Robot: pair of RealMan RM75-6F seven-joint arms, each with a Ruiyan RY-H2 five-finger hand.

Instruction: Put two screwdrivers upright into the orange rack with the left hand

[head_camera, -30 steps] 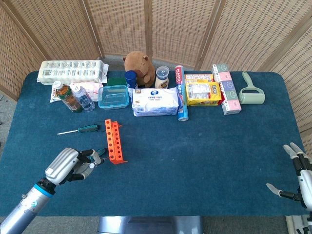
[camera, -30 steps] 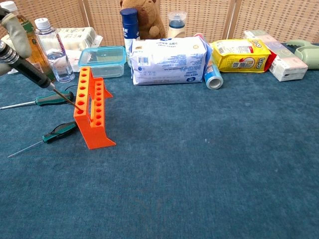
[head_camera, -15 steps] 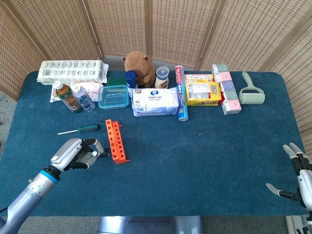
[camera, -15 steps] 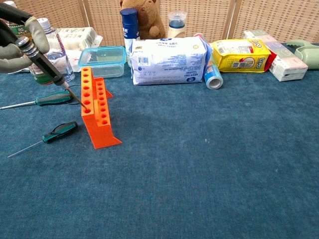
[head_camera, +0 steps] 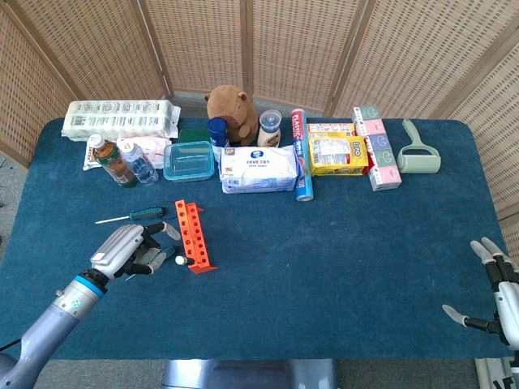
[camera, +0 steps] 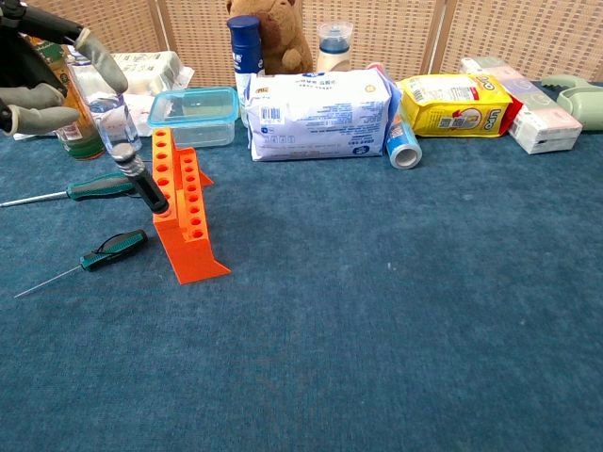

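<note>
Black-handled screwdriver (camera: 144, 183) is being left tilted in the orange rack (camera: 186, 215) by the spread, empty left hand (head_camera: 128, 250), so a green-handled screwdriver (camera: 113, 248) looks like it's being lined up next.

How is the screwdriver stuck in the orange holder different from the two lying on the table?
The black-handled screwdriver sits tilted in a hole of the orange rack, shaft hidden; the two green-handled screwdrivers lie flat on the cloth beside the rack, thin shafts showing. The left hand hovers just above the racked one; nothing touches the others. All three have dark grips.
</note>
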